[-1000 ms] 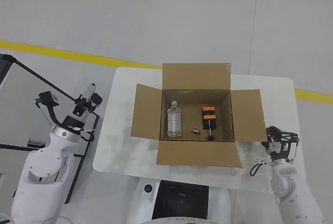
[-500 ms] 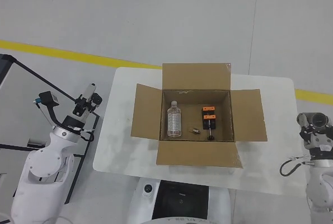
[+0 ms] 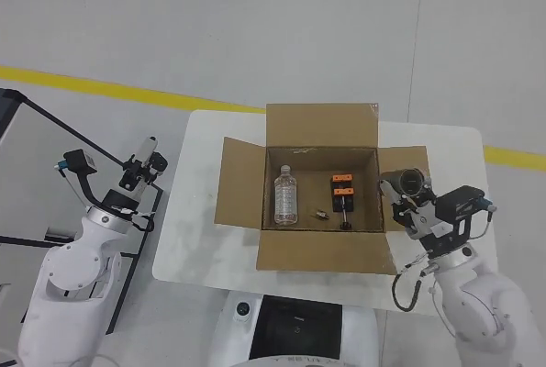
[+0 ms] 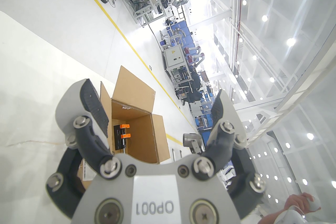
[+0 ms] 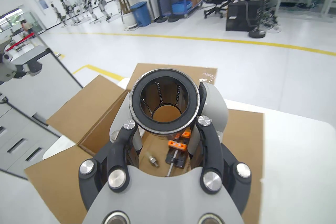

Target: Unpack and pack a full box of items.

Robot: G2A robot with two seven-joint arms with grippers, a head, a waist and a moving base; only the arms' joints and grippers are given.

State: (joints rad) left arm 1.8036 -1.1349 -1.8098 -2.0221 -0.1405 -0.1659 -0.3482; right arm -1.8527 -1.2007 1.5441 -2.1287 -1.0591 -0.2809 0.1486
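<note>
My right gripper (image 5: pixel 168 114) is clenched on a short steel cylinder with a black rubber end ring and ball tracks inside its bore (image 5: pixel 164 104), gripped across its body with the open end facing my wrist camera. In the top view it hangs over the right flap, just beside the opening of the open brown cardboard box (image 3: pixel 323 124). On the box floor lie a clear plastic bottle (image 3: pixel 285 194), a black vise with orange jaws (image 3: pixel 343 194) and a small metal bolt (image 3: pixel 319 215) between them. The box sits on the white table (image 3: pixel 199 239). My left gripper (image 4: pixel 155 96) is spread wide with nothing in it, parked off the table's left edge, well apart from the box. I read this as the packing step: next I need to carry the cylinder inward over the wall, pick bare floor clear of the vise, lower and release.
</note>
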